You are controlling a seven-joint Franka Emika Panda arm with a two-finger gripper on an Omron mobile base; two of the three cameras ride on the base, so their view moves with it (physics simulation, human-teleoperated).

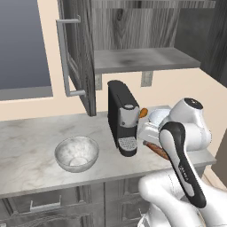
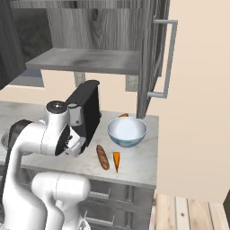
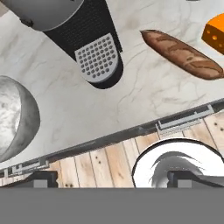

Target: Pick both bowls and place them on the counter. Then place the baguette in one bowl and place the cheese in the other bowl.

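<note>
Even, bright rendered light; soft faint shadows; no glare; sharp focus throughout; no edge distortion.

Looking straight down on the marble counter edge, wooden floor beyond.
The coffee machine with its perforated drip tray sits up top; the grey marbled bowl lies at left, well apart from the baguette, with the cheese wedge just beside it. Both fingertips stand apart, holding nothing.

Coffee machine stands mid-counter, walling grey marbled bowl from baguette, cheese, blue bowl. Shelf and open cabinet door overhang. Front strip free.
</note>
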